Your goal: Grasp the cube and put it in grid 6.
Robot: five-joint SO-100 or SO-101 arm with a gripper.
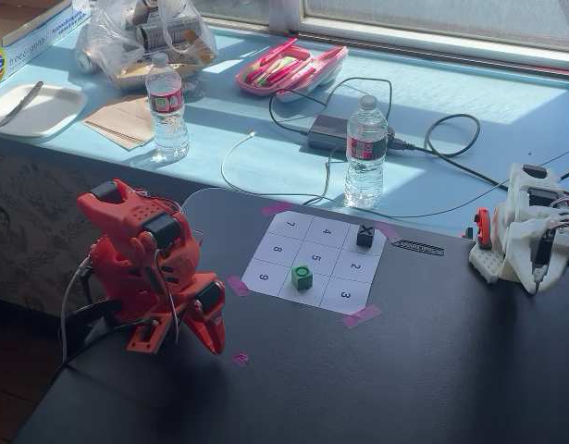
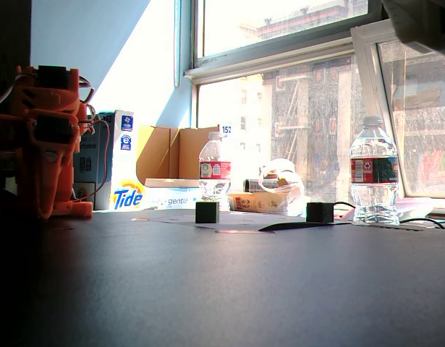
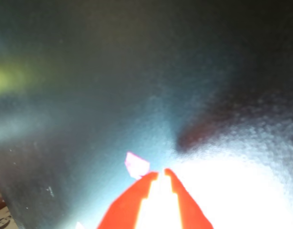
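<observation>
The green cube [image 1: 303, 276] with a dark circle on top sits on the paper grid [image 1: 265, 273], in the front-row cell between the 9 and the 3. It covers that cell's digit. In a fixed view it shows as a dark block [image 2: 207, 212]. The orange arm [image 1: 145, 268] is folded at the table's left. Its gripper [image 1: 215, 344] points down at the black table, well left of the grid. In the wrist view the gripper [image 3: 161, 171] has its orange tips nearly touching and holds nothing. The cube is not in the wrist view.
A black cube [image 1: 364, 235] marked X stands in the grid's far right cell. A scrap of pink tape [image 1: 241, 359] lies near the gripper tip. A white device [image 1: 529, 231] stands at the table's right edge. Two water bottles [image 1: 365, 148] and cables lie on the blue sill behind.
</observation>
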